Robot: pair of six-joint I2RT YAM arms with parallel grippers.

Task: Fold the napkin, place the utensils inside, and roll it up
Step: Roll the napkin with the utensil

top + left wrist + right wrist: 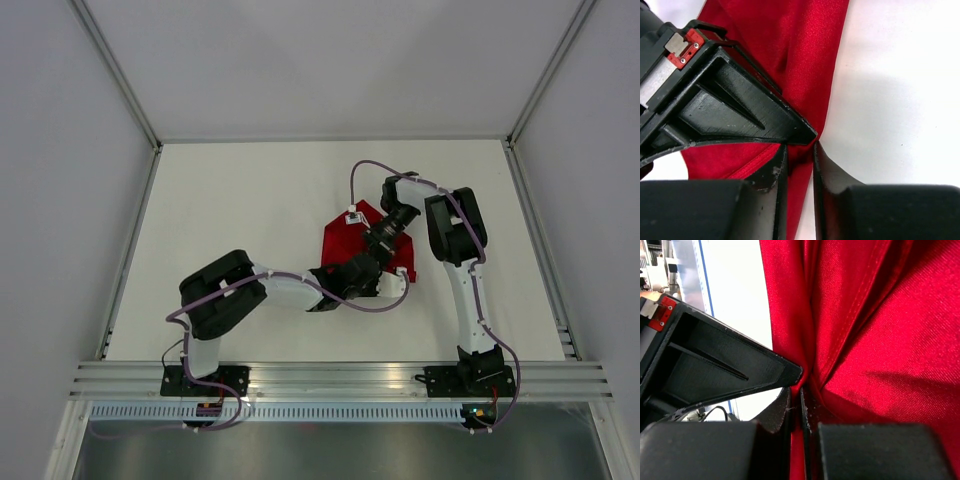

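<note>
The deep-red napkin [345, 238] lies bunched at the table's middle right, mostly under both wrists. My right gripper [800, 390] is shut on a gathered fold of the napkin [880, 340]; the cloth fans out from its tips. My left gripper [800, 147] has the napkin's edge [800, 60] between narrowly parted fingers, tip to tip with the right gripper's finger [740, 105]. Whether it pinches the cloth does not show. From above, the left gripper [392, 275] and right gripper [380, 262] meet at the middle of the napkin's near edge. The utensils are out of view.
White tabletop [250, 220] stretches left of and behind the napkin. Grey enclosure walls [120, 90] and metal rails border it. The left gripper's finger [725, 355] crowds the right wrist view.
</note>
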